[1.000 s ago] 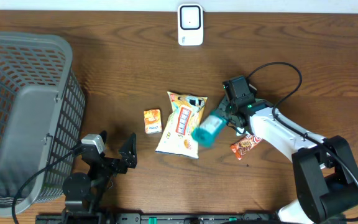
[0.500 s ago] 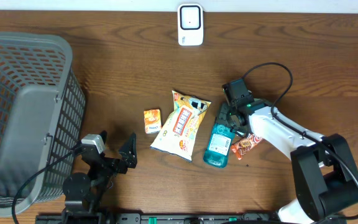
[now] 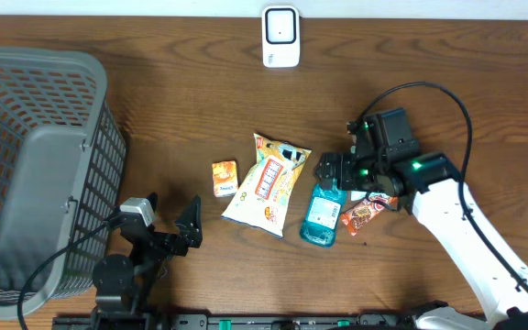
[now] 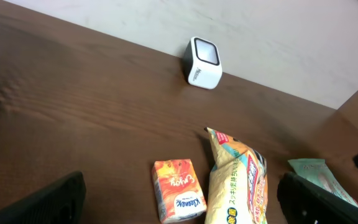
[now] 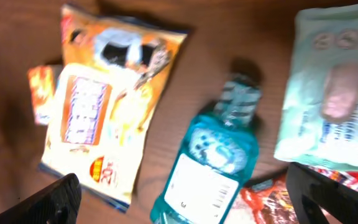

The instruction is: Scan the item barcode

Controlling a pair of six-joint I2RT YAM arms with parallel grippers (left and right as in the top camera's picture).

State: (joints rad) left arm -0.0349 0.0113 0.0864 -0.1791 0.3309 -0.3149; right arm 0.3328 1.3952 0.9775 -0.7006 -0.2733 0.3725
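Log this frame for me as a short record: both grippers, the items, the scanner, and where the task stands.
left gripper: open, empty, beside the basket
right gripper: open, empty, over the cap end of the bottle
bottle: lying flat between the snack bag and the red wrapper, white label up
other items: orange box; pale packet
scanner: at the far edge, apart from all items
status: no item held, none at the scanner
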